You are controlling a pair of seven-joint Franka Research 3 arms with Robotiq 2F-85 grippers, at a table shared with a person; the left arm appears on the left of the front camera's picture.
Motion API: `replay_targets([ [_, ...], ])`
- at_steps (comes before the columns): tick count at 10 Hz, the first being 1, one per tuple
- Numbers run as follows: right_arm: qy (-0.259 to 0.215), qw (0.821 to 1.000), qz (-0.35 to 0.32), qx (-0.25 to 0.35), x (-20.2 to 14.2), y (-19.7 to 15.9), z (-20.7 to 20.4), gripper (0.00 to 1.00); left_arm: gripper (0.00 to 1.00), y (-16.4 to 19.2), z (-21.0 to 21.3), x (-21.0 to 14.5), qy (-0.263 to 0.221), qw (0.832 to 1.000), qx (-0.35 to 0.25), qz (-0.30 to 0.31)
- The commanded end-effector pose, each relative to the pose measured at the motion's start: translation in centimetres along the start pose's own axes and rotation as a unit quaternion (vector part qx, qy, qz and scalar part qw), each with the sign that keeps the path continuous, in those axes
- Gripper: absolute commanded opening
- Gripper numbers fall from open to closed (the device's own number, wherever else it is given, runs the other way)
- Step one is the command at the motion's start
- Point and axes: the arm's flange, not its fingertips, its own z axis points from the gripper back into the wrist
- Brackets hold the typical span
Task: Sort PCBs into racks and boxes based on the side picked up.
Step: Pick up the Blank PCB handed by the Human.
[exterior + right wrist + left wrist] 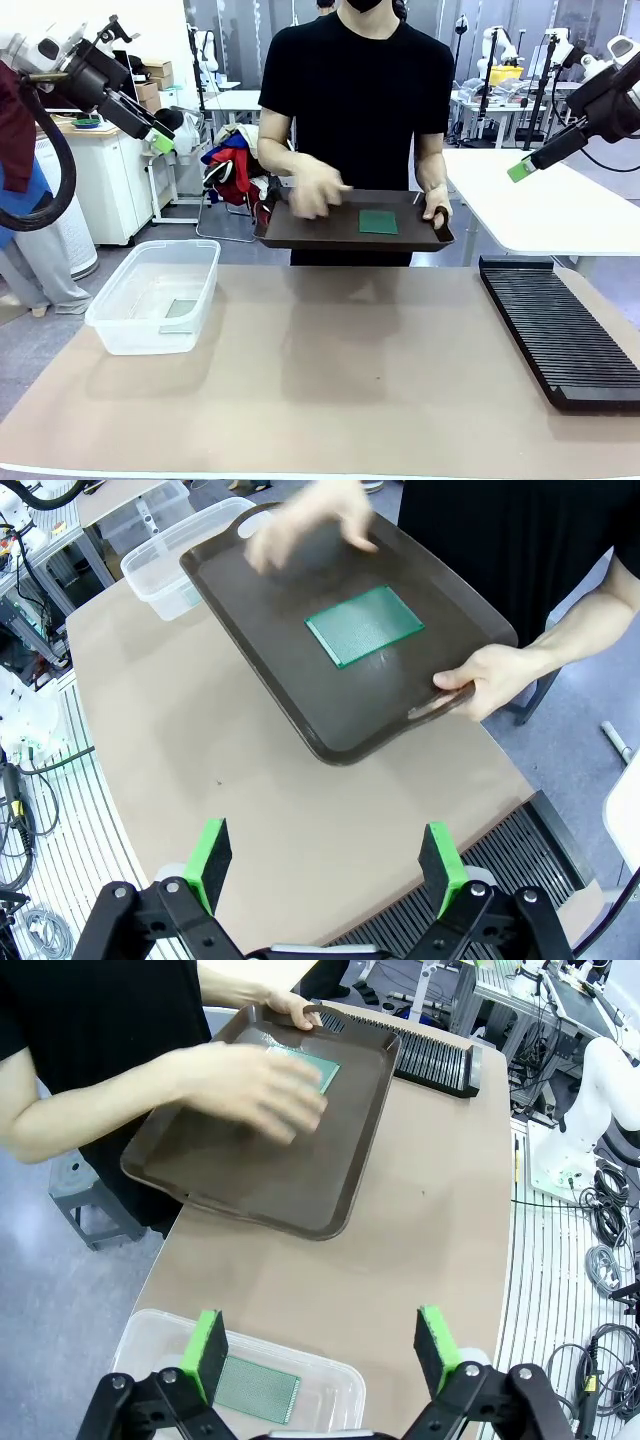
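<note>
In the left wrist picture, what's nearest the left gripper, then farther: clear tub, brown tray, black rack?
1. The clear tub, right under the left gripper.
2. The brown tray, farther out.
3. The black rack, beyond the tray.

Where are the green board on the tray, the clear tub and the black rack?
green board [378,221], front view, centre of its top face.
clear tub [140,338], front view, its near wall.
black rack [560,330], front view, middle of its slots.

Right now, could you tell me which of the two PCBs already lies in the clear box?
The left PCB, flat on the clear box's floor; the other PCB lies on the brown tray that the person holds.
</note>
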Motion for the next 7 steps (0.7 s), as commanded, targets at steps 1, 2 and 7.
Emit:
replay_targets([
  [1,-0.006,1.000,0.001,0.008,-0.02,0.04,-0.07,1.00,1.00,0.02,-0.20,0.03,0.009,1.000,0.002,-0.004],
  [2,-0.006,1.000,0.001,0.008,-0.02,0.04,-0.07,1.00,1.00,0.02,-0.20,0.03,0.009,1.000,0.002,-0.004],
  [7,-0.006,1.000,0.001,0.008,-0.02,0.04,-0.07,1.00,1.00,0.02,-0.20,0.03,0.009,1.000,0.002,-0.004],
])
